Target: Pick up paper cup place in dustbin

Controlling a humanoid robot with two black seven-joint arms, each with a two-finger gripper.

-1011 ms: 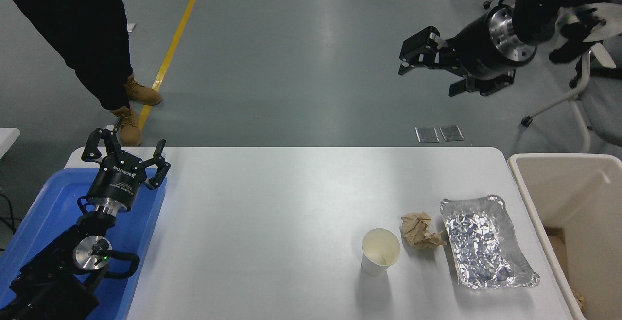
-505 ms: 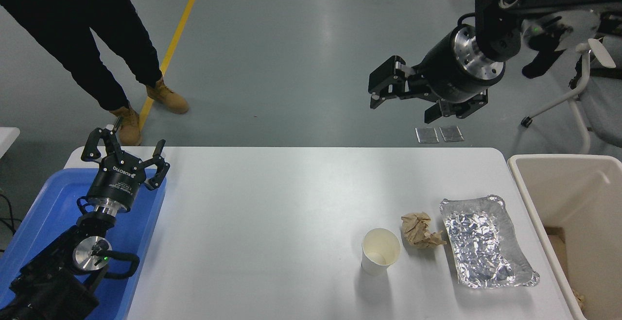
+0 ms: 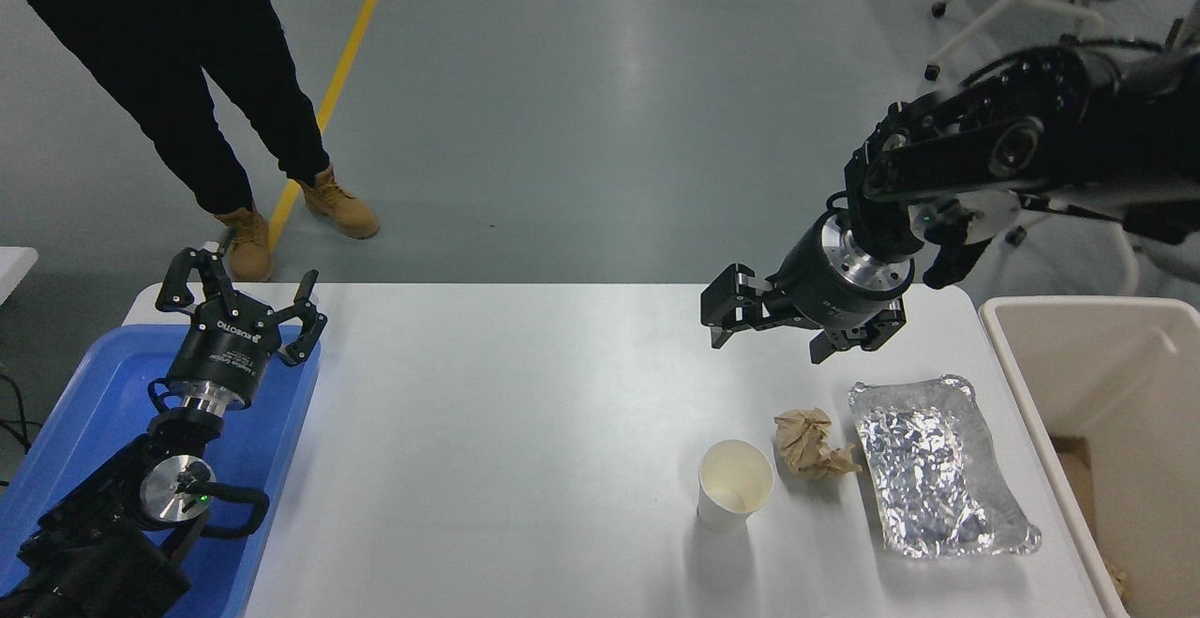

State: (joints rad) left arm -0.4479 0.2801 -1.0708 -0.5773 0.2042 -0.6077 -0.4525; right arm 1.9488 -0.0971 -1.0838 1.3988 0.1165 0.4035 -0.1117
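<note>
The white paper cup [image 3: 734, 484] stands upright on the white table [image 3: 525, 430], right of centre near the front, open end up and empty. The beige dustbin [image 3: 1116, 412] stands off the table's right edge. My right gripper [image 3: 764, 332] is open and empty, above the table's far right part, some way behind the cup and pointing down. My left gripper [image 3: 239, 297] is open and parked at the lower left, over the blue tray.
A crumpled brown paper wad [image 3: 808, 444] lies just right of the cup. A foil tray [image 3: 937, 468] lies between the wad and the dustbin. A blue tray [image 3: 94, 412] sits at the left edge. A person's legs [image 3: 225, 93] stand beyond the table's far left.
My right arm has swung down and left from high at the far right to just over the table's far right part, nearer the cup. The person has stepped to the right.
</note>
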